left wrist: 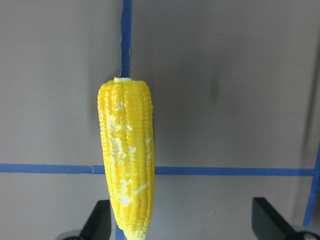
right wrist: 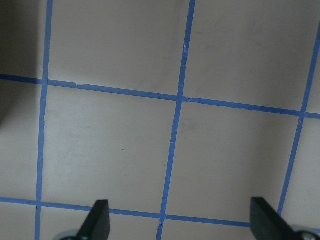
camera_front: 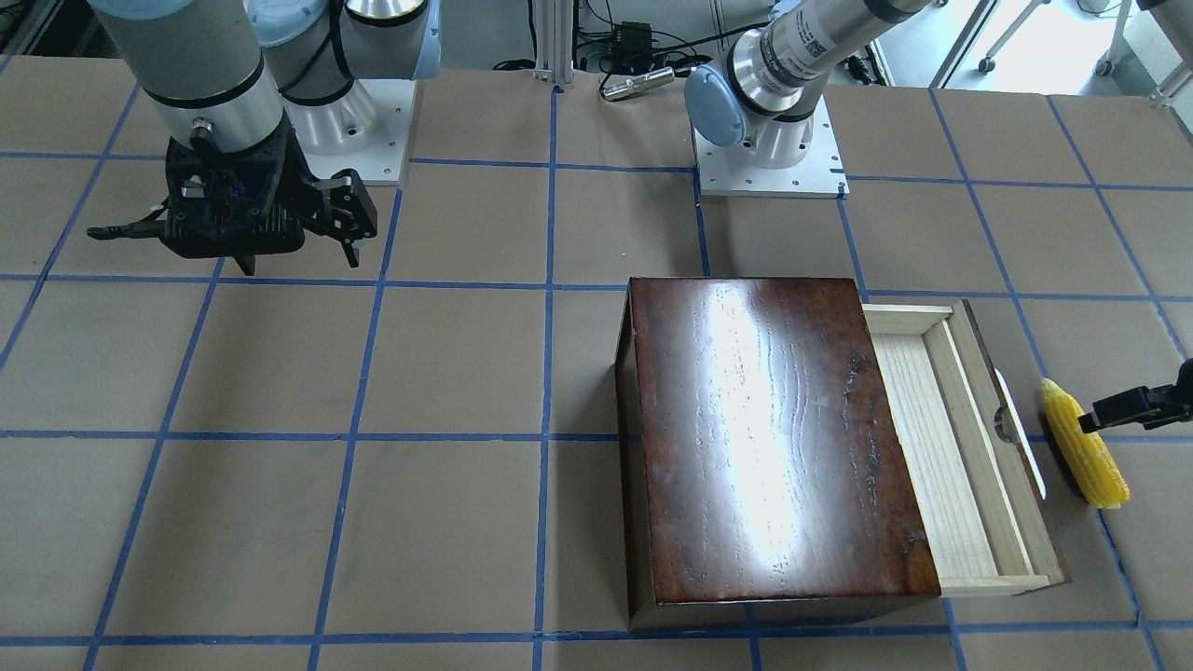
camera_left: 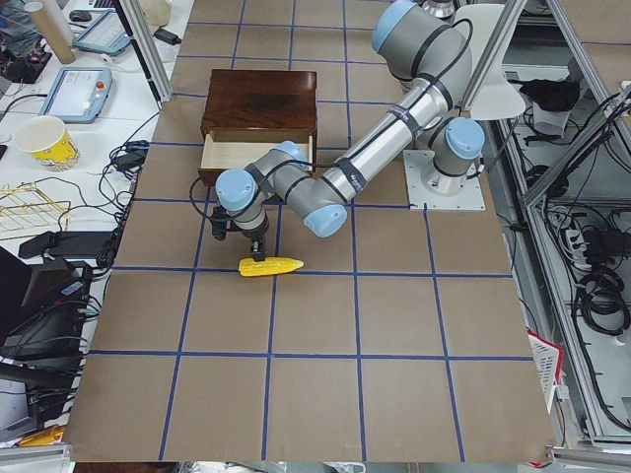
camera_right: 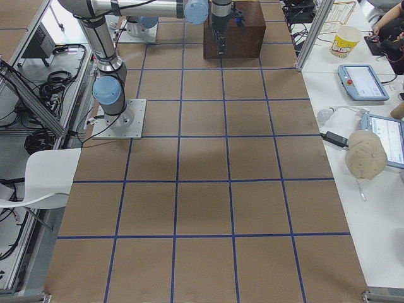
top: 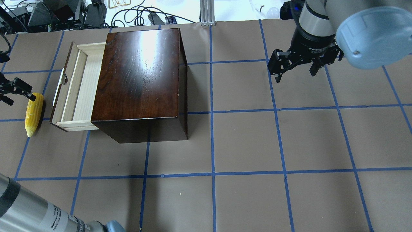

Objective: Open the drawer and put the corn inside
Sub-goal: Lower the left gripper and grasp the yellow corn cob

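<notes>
The drawer [top: 79, 93] is already pulled out of the box [top: 141, 74], so you are now on picking up the corn [top: 33, 113]; it lies on the table [top: 244, 141] just beside the drawer's front, well in from the edge on the robot's left. Your left hand [left wrist: 182, 225] hangs over it, fingers [left wrist: 100, 222] wide and holding nothing, but the corn sits by one finger, not in the middle; I think you must shift over, go down and squeeze; the right hand [top: 296, 75] is open too.

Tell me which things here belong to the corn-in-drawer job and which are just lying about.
Job: drawer, pulled open; corn, on the table beside it; dark wooden box; left gripper, open over the corn.
Lying about: right gripper, open, far from the box; paper cup and teach pendant, off to the side.
</notes>
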### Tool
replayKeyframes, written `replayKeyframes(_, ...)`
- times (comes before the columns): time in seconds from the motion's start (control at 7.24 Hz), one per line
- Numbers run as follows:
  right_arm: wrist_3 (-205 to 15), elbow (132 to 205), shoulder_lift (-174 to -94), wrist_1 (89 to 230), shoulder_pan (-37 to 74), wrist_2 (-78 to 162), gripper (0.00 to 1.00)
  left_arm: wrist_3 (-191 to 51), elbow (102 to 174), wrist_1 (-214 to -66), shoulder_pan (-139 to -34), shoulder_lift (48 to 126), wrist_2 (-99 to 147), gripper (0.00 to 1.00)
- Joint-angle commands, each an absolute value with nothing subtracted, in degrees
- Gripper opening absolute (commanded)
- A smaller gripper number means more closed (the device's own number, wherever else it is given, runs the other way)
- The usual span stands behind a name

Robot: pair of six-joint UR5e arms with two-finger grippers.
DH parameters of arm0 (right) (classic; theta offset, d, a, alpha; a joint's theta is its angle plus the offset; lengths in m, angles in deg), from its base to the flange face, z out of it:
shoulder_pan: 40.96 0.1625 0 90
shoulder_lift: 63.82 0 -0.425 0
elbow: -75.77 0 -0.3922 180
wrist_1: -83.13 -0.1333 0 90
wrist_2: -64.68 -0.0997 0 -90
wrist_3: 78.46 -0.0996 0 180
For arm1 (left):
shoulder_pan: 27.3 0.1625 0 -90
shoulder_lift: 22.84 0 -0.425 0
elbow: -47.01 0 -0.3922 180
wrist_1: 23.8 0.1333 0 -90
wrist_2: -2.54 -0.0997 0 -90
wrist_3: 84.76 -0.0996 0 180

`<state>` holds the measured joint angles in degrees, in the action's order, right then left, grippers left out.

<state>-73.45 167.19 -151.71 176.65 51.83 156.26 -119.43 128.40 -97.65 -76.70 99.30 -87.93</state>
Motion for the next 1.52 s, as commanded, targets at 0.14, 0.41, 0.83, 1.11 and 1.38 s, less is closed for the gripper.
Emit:
replayKeyframes(0.14,-73.5,167.2,-151.7,176.6,51.9,156.3,1.00,-118.8,128.3,-92.1,-76.7,103.8,-89.4,1.00)
replayKeyframes(0.41,-73.5,167.3,-151.7,176.6,51.9,156.3,1.00,-118.6,127.9,-91.7,-76.7,105.2,-89.2,1.00)
replayKeyframes(0.83,-73.5,167.2,-151.7,176.6,51.8,156.3,1.00,-118.7,127.8,-90.2,-76.7,106.4,-88.8,0.37)
replayKeyframes(1.11,-73.5,167.2,-151.7,176.6,51.9,156.3,1.00,-118.9,127.6,-90.2,-76.7,106.2,-88.6,0.00)
replayKeyframes(1.38,-73.5,167.2,-151.7,176.6,51.9,156.3,1.00,-119.2,125.9,-90.9,-77.1,104.7,-88.6,0.00)
